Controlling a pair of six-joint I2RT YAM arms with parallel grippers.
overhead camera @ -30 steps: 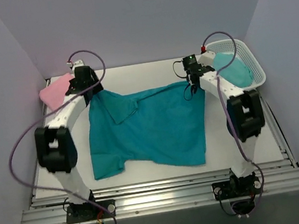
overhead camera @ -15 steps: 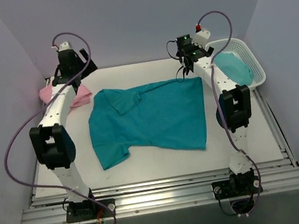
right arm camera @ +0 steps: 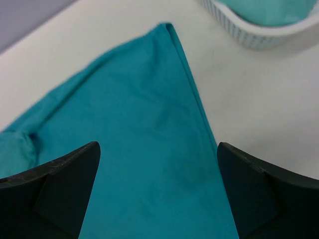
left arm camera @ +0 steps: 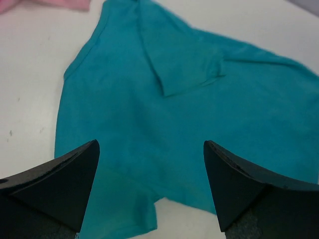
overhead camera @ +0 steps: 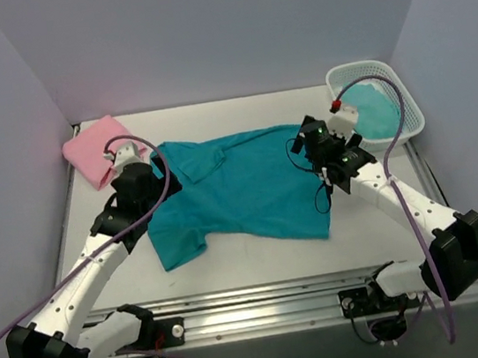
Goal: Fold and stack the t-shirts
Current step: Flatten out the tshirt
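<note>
At the far left, the folded pink t-shirt (overhead camera: 93,150) sat on the tabletop (overhead camera: 233,260). Next, the left gripper (left arm camera: 149,143) hung spread wide, holding nothing, over the teal t-shirt (overhead camera: 250,195), laid flat mid-tabletop. Over its right edge, the right gripper (right arm camera: 158,144) gaped wide too, near the white basket (overhead camera: 415,123).

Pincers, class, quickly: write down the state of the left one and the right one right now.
Left pincer: open, holding nothing, over the teal t-shirt.
Right pincer: open, holding nothing.
</note>
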